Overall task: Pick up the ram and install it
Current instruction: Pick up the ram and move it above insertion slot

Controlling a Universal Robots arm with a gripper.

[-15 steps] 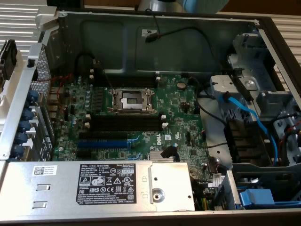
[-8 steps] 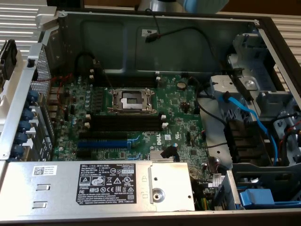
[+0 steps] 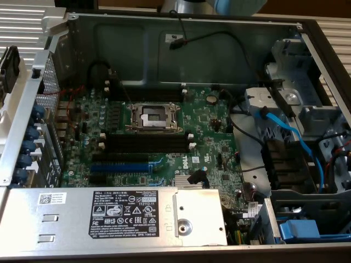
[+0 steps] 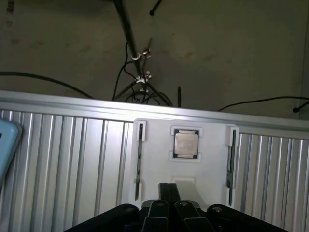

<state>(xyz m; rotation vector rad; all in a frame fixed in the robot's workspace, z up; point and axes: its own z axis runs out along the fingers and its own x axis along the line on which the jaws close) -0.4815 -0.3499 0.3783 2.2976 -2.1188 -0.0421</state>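
The ribbed silver aluminium surface (image 4: 67, 164) ends at a smooth, brightly lit edge rail (image 4: 72, 104), beyond which loose black cables (image 4: 145, 95) lie across a dim grey-brown floor (image 4: 231, 48).

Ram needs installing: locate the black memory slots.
Exterior view: the black memory slots lie centre-left, directly below the processor socket, above the blue slot.

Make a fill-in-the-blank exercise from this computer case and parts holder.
1. The long slot beside the black memory slots is coloured ____.
2. The white holder carries ____ ram sticks, one on each side of the processor.
3. The claw is ____.
Missing words: blue; two; shut.
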